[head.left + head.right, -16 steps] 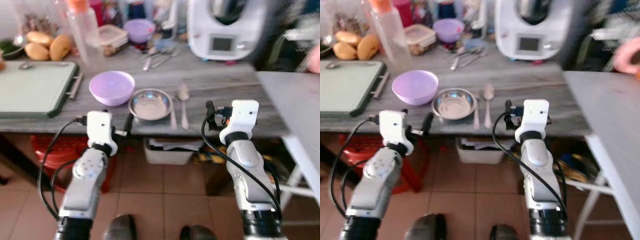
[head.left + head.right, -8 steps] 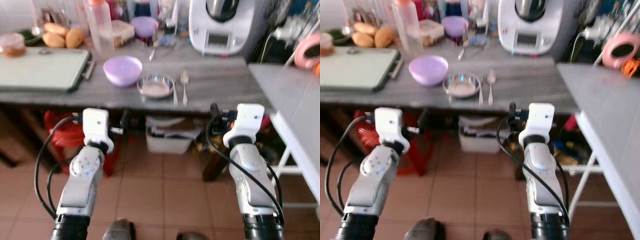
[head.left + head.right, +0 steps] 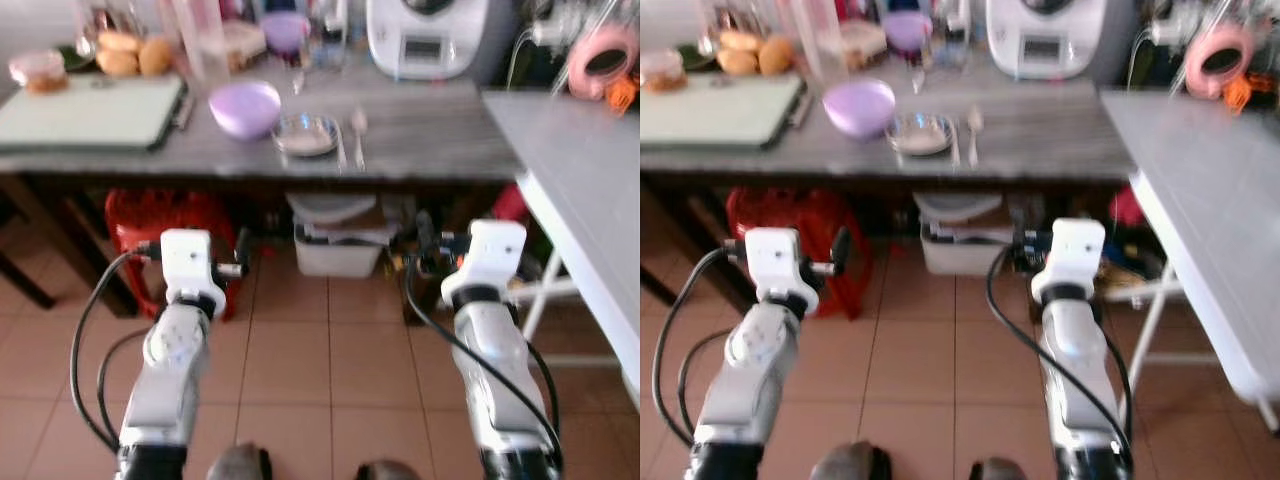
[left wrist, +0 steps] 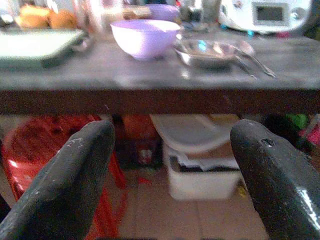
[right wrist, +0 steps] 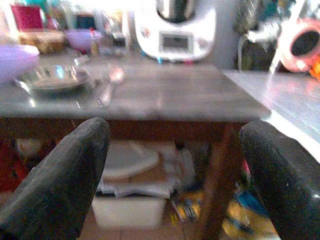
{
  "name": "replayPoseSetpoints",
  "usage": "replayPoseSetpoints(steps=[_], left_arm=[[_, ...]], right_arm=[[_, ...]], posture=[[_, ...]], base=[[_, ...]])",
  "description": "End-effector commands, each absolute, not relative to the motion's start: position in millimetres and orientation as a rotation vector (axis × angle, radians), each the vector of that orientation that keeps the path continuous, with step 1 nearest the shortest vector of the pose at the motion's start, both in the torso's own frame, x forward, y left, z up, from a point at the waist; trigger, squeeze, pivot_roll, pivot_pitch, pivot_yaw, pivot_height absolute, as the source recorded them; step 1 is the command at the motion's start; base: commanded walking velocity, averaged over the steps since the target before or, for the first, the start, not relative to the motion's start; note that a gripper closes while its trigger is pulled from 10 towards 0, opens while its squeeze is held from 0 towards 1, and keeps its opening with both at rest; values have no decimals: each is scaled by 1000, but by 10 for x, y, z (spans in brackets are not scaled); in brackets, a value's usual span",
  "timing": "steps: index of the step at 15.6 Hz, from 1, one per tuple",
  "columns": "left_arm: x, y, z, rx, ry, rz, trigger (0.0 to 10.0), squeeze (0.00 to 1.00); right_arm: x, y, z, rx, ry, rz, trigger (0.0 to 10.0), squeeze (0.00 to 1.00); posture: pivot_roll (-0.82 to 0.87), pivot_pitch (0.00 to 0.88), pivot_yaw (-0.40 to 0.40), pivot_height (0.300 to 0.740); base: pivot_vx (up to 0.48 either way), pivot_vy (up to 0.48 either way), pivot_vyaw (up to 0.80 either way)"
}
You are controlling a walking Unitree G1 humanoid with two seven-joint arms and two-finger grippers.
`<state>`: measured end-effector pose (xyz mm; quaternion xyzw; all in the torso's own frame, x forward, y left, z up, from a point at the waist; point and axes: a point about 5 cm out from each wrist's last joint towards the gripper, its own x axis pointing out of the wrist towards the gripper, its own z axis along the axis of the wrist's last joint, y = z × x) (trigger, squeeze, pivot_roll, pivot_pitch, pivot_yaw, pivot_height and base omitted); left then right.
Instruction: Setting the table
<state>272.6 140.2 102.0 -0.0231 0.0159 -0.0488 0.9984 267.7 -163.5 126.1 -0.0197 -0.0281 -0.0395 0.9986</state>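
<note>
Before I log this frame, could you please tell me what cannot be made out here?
- Clutter behind the purple bowl: blurred in the eye views, items unreadable.
- White appliance: top cut by the frame edge.
- White bin under the table: contents shaded, unclear.
- Cutlery by the steel dish: too blurred to count.

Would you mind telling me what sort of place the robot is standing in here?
Most likely a home kitchen: a grey wooden table carries a purple bowl, a steel dish and spoons, with a white kitchen appliance at the back and a tiled floor.
</note>
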Motion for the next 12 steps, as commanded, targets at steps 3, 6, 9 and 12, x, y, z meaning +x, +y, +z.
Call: replayPoseSetpoints(steps=[3, 6, 9, 12], left_arm=[[2752, 1346, 1083, -42, -3, -136, 10000, 0], [2750, 1346, 1118, -35, -22, -139, 10000, 0], [2756, 1348, 1133, -42, -27, -143, 10000, 0], [2775, 1342, 1153, -43, -34, -153, 10000, 0]], right_arm=[[2665, -1612, 1331, -28, -109, -61, 10000, 0], [2677, -1620, 1355, -8, -121, -61, 10000, 0], [2677, -1611, 1338, -11, -117, -51, 10000, 0], [2707, -1600, 1350, -14, -123, -37, 10000, 0]], posture=[[-29, 0, -6, 740], [-34, 0, 1, 740], [-34, 0, 5, 740], [-33, 0, 10, 740]], base=[[-90, 0, 0], [0, 0, 0], [0, -351, 0], [0, -465, 0]])
